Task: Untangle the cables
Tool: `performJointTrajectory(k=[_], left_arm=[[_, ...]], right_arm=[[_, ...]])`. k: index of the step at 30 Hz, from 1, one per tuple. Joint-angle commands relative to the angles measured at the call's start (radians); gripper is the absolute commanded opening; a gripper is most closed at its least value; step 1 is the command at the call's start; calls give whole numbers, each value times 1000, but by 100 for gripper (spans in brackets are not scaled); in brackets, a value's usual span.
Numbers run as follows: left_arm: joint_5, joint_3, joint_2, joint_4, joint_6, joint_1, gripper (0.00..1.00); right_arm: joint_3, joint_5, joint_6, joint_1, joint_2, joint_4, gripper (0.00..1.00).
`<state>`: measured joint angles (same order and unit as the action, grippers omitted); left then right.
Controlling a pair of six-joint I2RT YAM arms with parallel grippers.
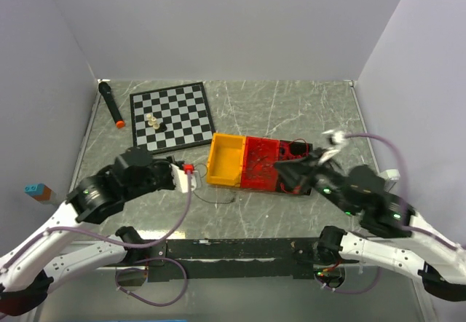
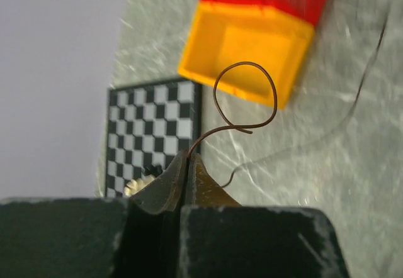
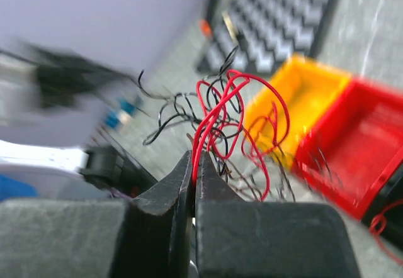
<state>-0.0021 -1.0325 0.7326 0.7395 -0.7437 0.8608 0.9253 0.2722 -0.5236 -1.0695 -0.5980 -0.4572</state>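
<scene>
Marbled grey-green table [image 1: 291, 111], boxed in by plain pale walls [image 1: 218, 23] on the left, right and far sides. At far left, a chessboard [image 1: 171, 116] with a few pale pieces [image 1: 153, 122] on it, and a black marker [image 1: 109, 102] with an orange tip lying just left of it. Near the middle, a yellow bin [image 1: 226, 160], a red bin [image 1: 260, 165] and a black bin [image 1: 297, 151], touching in a row from left to right. Left gripper [image 2: 187, 163] pinched shut on a single brown wire [image 2: 274, 102], curled in one loop above the fingertips, just left of the yellow bin. Right gripper [image 3: 192, 165] clamped tight on the cables [image 3: 213, 116], a red and black tangle held up off the table by the right end of the row; blurred in the top view.
</scene>
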Motion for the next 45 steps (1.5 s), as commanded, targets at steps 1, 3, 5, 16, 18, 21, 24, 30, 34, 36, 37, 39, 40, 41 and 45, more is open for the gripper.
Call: performJointTrajectory(k=[1,3,5,16,18,21,24,30,34,36,37,39,40,41,45], left_arm=[[-39,101,5,72,-106,-3,1],[-48,156,-1,84,-132,-3,1],[-42,190,-12,55,-117,-3,1],[221,-12,39,-83,363,-39,63],[267,-35,42,-103,411,-46,78],[336,-52,66,-129,457,-48,89],[396,-58,122,-108,468,-46,94],[467,-2,168,-167,503,-49,99],[523,8,177,-200,540,-48,99],[571,9,180,-190,537,-48,99],[586,15,180,-184,534,-48,99],[606,32,177,-189,529,-48,99],[608,43,176,-192,524,-48,99],[617,51,175,-192,518,-48,99],[660,66,177,-167,466,-49,99]], right_arm=[[128,-2,94,-4,67,-66,0],[170,-37,114,-4,64,-69,0],[196,-73,125,-4,43,-72,0],[-6,-159,77,-6,-89,41,0],[-48,-175,66,-12,-108,80,0],[-75,-163,62,-33,-138,118,0],[-68,-145,69,-69,-169,140,0],[-42,-102,80,-139,-238,169,0],[-48,-71,77,-173,-258,187,0],[-49,-61,76,-181,-258,196,0],[-49,-59,76,-182,-260,201,0],[-46,-59,76,-187,-264,215,0],[-45,-59,76,-188,-264,221,0],[-42,-56,74,-191,-267,226,0],[-33,-22,77,-211,-273,253,0]])
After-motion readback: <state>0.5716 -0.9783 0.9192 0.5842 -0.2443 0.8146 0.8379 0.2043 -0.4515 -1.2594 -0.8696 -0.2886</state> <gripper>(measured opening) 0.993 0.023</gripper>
